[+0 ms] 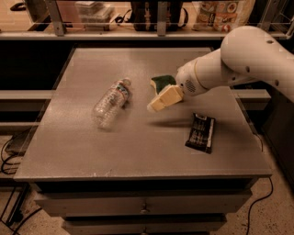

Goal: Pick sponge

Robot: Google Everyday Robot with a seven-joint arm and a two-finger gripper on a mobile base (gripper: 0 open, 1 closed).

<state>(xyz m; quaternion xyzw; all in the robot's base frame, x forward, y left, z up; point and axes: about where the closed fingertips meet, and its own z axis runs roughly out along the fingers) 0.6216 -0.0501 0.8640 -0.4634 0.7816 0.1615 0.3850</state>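
The sponge (161,82), dark green on top with a pale yellow edge, lies on the grey table (138,147) right of centre towards the back. My gripper (158,102), with cream-yellow pads, comes in from the right on a white arm and hovers just in front of the sponge and slightly left of it, hiding the sponge's near right part. The gripper holds nothing that I can see.
An empty clear plastic bottle (111,101) lies on its side left of the gripper. A flat black snack wrapper (201,132) lies at the front right. Shelves with bags and containers (220,13) run behind the table.
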